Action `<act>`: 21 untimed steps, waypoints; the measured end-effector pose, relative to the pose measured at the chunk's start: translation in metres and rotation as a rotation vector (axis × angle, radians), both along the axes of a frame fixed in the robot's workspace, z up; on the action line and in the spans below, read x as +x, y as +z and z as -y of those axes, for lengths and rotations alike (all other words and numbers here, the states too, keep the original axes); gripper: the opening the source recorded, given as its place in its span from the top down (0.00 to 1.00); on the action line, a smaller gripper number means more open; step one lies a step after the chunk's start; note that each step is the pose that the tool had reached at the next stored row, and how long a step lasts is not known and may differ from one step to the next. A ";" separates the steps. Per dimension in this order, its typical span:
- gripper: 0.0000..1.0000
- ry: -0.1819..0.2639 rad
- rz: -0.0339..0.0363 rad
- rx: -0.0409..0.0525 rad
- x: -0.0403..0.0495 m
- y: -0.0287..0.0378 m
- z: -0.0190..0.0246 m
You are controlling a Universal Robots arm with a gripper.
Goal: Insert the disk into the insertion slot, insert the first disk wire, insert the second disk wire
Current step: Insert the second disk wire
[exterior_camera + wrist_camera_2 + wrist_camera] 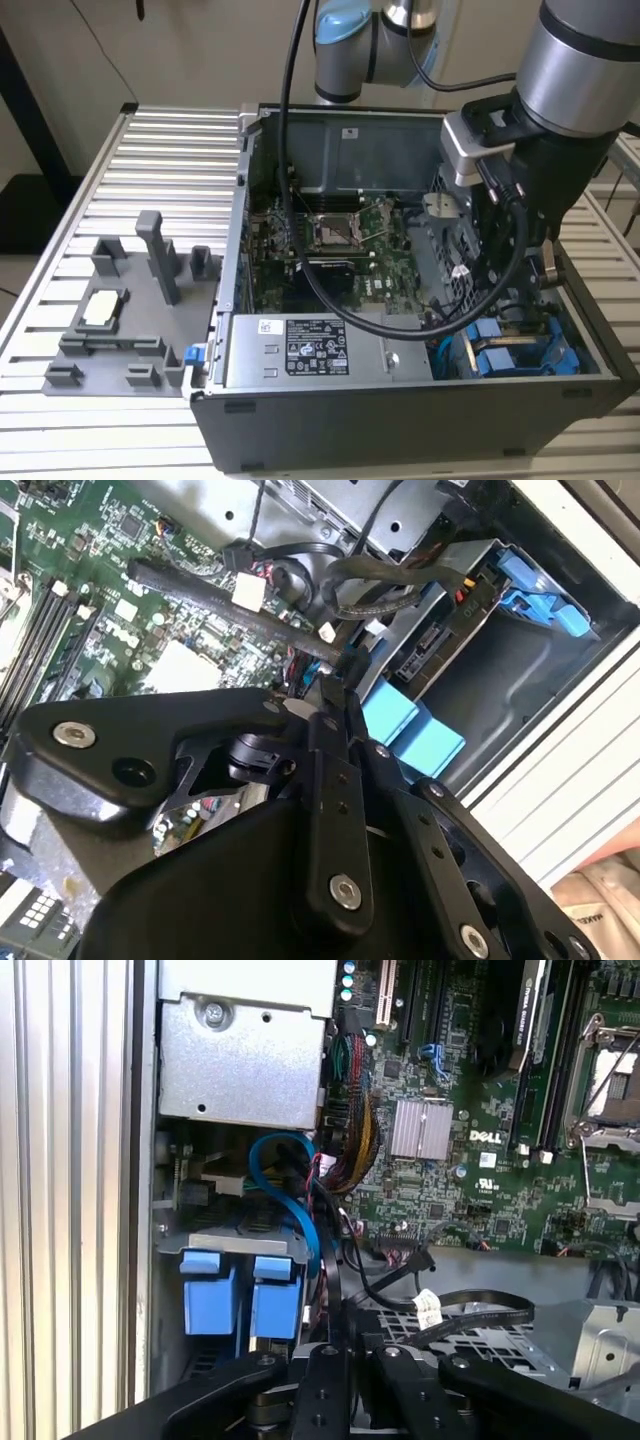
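The disk (520,352) sits low in the corner of the open computer case (400,420) at the exterior view's right, seated in the insertion slot (455,270) of the dark perforated drive cage. What shows of it is mostly its bright blue bracket, with two blue tabs side by side in the first wrist view (240,1295) and in the second wrist view (415,730); the grey body and its connector edge show behind them in the second wrist view. A blue cable (295,1195) curves down beside the tabs.

The arm reaches down into the case from the exterior view's upper right, its wrist just above the drive cage. The gripper (340,695) hangs near the blue tabs, its black fingers (335,780) drawn close together with a thin dark wire (335,1270) running up from between them; whether they actually pinch it I cannot tell.

The disk's label is hidden, and the wire's end is hard to make out among the other cables
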State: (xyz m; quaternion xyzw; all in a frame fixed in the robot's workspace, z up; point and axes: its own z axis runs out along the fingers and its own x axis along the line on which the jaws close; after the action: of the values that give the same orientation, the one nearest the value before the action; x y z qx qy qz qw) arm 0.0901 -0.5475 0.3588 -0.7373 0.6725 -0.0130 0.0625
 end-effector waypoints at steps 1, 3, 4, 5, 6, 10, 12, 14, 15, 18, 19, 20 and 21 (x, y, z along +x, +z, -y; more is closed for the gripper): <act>0.83 0.000 -0.0004 0.0000 0.0000 0.0040 0.0000; 0.77 0.000 -0.0004 0.0002 0.0000 0.0060 -0.0003; 0.70 0.000 -0.0004 0.0000 0.0001 0.0059 -0.0007; 0.70 0.000 -0.0002 -0.0003 0.0001 0.0052 -0.0014; 0.70 0.000 0.0000 -0.0003 0.0001 0.0043 -0.0019; 0.70 0.000 0.0008 -0.0002 0.0001 0.0022 -0.0030; 0.70 0.000 0.0007 -0.0005 0.0000 0.0018 -0.0030; 0.73 0.000 0.0007 -0.0005 0.0000 0.0016 -0.0029; 0.73 0.000 0.0008 -0.0004 0.0000 0.0015 -0.0029; 0.80 0.000 0.0008 -0.0002 0.0000 0.0014 -0.0030; 0.80 0.000 0.0008 -0.0002 0.0000 0.0014 -0.0030; 0.80 0.000 0.0008 -0.0002 0.0001 0.0014 -0.0030; 0.80 0.000 0.0008 -0.0001 0.0002 0.0014 -0.0030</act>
State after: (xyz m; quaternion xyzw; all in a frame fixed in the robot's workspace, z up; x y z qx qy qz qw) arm 0.0903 -0.5445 0.3602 -0.7374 0.6724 -0.0133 0.0627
